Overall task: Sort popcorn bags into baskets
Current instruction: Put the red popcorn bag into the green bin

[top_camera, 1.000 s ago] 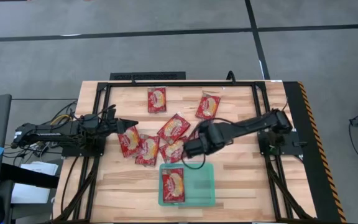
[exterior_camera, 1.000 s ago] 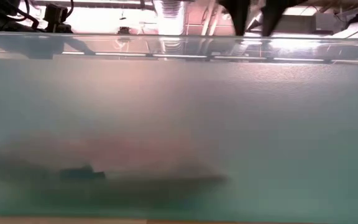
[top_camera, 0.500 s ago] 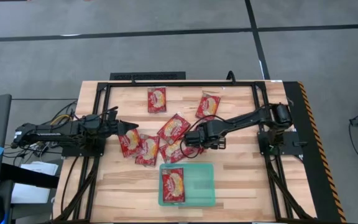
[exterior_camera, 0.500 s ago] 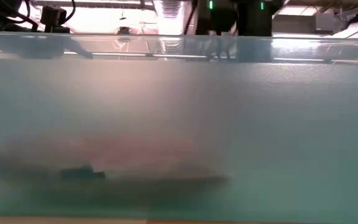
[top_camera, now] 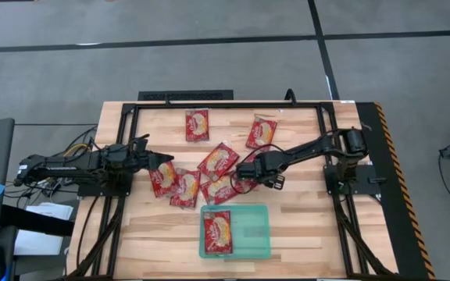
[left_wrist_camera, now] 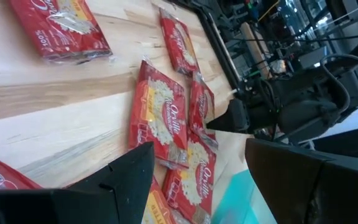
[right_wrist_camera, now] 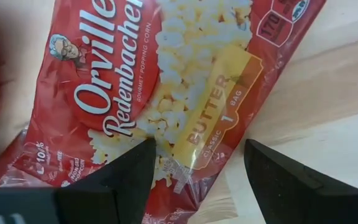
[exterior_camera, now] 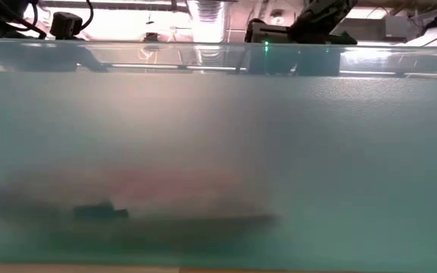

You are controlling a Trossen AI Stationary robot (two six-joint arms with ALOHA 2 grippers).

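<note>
Popcorn bags [top_camera: 209, 173] lie clustered mid-table, with one more [top_camera: 217, 232] already flat in the basket [top_camera: 256, 243] at six o'clock. Right gripper [top_camera: 243, 177] hangs directly over a bag at the cluster's three o'clock edge, fingers [right_wrist_camera: 123, 180] spread apart and holding nothing. That bag [right_wrist_camera: 166, 93] lies straight beneath the claw, its long axis running at a slant between the two fingers. Left gripper [top_camera: 168, 159] waits released at the cluster's nine o'clock side, farther from this bag, so I'd judge the pickup falls to the right arm.

Red popcorn bags [top_camera: 197, 125] with yellow-white centres, translucent teal basket [top_camera: 258, 234]
</note>
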